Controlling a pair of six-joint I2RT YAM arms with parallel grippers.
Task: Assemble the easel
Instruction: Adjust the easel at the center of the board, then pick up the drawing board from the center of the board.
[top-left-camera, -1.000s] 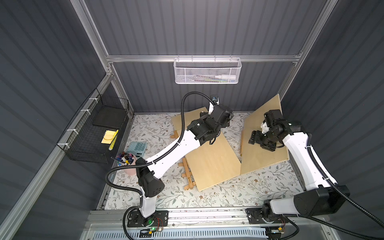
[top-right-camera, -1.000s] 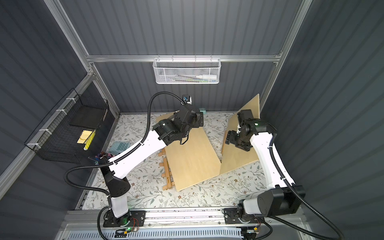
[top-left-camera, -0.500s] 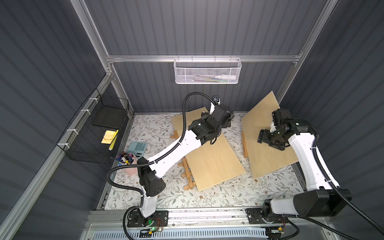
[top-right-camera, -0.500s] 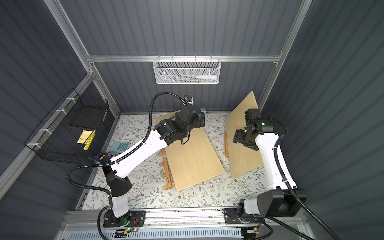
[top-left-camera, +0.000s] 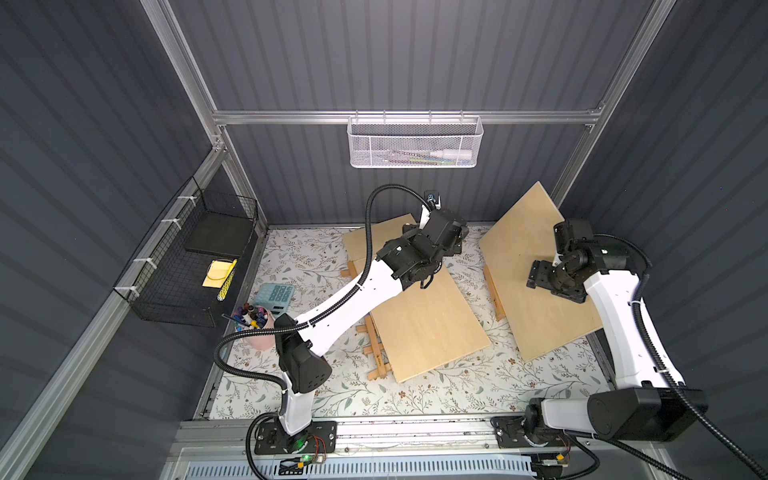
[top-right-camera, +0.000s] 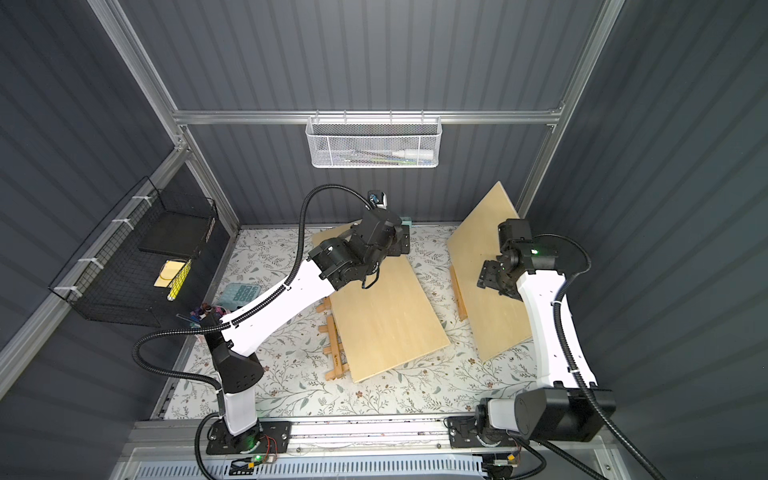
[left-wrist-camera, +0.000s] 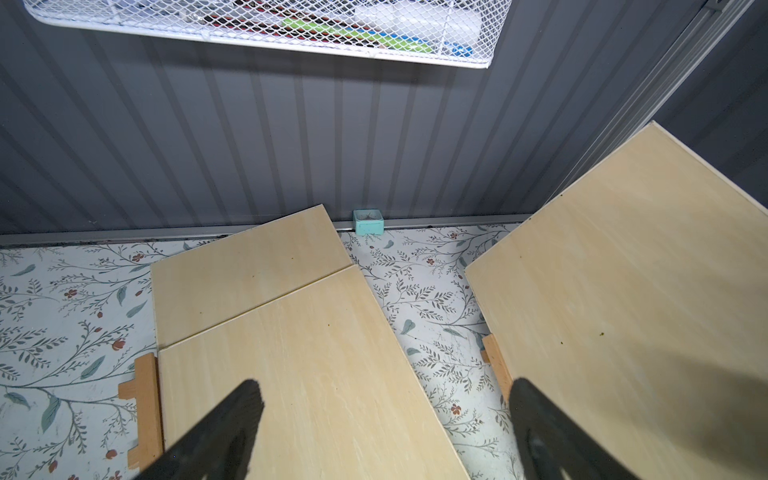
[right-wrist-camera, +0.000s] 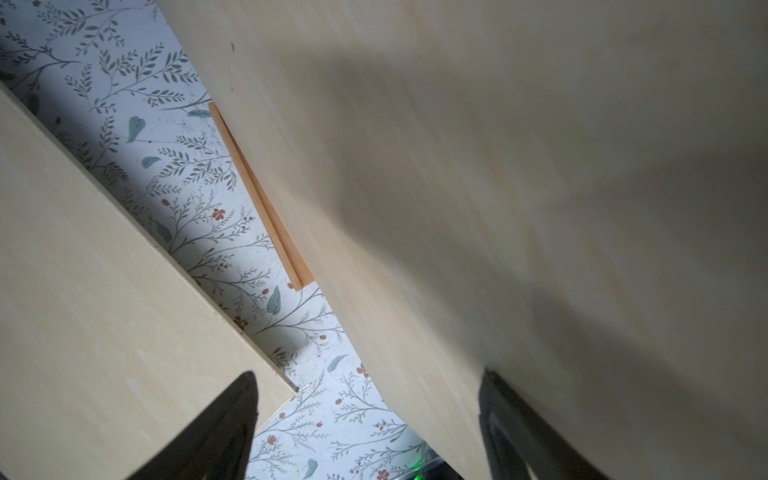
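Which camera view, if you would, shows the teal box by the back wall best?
The left wrist view: the teal box sits unobstructed against the wall. The top views show at most a sliver behind the left arm; the right wrist view shows none.

Centre board: pale plywood, lying flat, overlapping back board.
Back board: pale, flat, partly covered.
Easel frame: orange-brown slats, flat, mostly hidden beneath centre board.
Right board: pale, tilted, far corner raised.
Wooden strip: protruding from under right board.
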